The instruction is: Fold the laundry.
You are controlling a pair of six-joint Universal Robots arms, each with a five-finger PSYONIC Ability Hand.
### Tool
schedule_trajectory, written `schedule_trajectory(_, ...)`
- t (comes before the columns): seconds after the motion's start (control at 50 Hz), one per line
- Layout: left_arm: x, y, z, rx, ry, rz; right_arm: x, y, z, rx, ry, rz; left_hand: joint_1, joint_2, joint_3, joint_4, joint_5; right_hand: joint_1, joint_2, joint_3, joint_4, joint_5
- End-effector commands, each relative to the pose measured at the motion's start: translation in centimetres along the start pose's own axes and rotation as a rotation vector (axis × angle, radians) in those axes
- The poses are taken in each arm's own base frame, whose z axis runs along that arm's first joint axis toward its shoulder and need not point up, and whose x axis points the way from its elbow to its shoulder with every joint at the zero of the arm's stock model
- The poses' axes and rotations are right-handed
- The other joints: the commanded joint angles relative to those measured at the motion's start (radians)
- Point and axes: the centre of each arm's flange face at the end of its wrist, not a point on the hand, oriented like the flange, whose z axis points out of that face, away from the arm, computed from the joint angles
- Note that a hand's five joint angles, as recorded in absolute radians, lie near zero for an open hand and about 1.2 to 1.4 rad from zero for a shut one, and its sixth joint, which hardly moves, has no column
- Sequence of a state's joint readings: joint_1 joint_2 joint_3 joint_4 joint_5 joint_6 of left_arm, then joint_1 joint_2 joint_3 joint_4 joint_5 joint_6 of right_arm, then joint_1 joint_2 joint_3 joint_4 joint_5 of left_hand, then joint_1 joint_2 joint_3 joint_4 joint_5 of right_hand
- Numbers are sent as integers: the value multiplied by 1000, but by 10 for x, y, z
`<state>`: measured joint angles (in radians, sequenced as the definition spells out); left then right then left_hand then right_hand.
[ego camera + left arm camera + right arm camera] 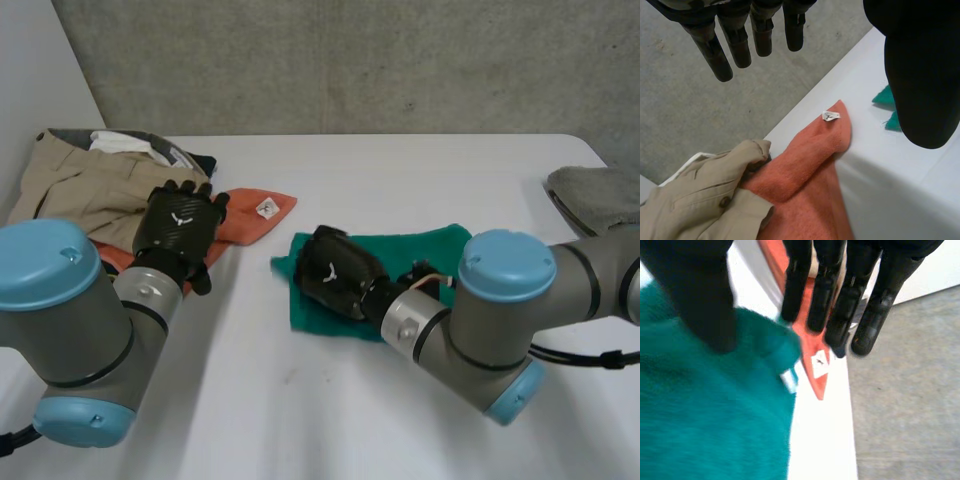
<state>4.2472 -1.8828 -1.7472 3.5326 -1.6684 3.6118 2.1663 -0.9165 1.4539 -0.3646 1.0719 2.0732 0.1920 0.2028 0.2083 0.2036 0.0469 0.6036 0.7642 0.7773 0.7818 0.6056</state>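
Nearest, the right hand (335,270) is recorded over the left corner of the green cloth (420,255). The cloth lies flat about the middle of the table (400,170), its long axis parallel to the near edge. In the right wrist view the fingers (822,295) are seen straight and slightly spread, reaching past that corner, with the thumb (705,300) over the cloth. No pinch is seen and nothing is held.

The coming move is judged to turn on this: the corner lies under the right hand's palm and the rest of the cloth runs away from the fingertips, back toward the wrist. The right hand would therefore go back rightward and leave the corner at the left. The right hand is by far the nearer to it.

Farther off, toward the left edge, the left hand (180,225) hovers above the orange towel (255,215), well apart from the green cloth. Its fingers (715,55) are straight, spread and empty. The towel is partly overlapped by khaki trousers (70,185) at the far left corner. A grey cloth (595,195) lies at the right edge.

The head view hides the right hand's fingers under its back; the right wrist view exposes them. The left wrist view adds the tag (831,115) at the towel's tip, which points toward the green cloth.
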Motion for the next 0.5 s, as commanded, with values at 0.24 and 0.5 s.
schedule_trajectory(0.24, 26, -27, -5, 96, 67, 4, 72, 70, -91, -422, 256, 731, -17, -28, -34, -29, -47, -429, -590, -603, -607, -606)
schedule_trajectory(0.5, 39, -22, -10, 82, 99, 10, 54, 147, -114, -701, 203, 569, -17, -28, -34, -29, -47, 763, 603, 590, 585, 587)
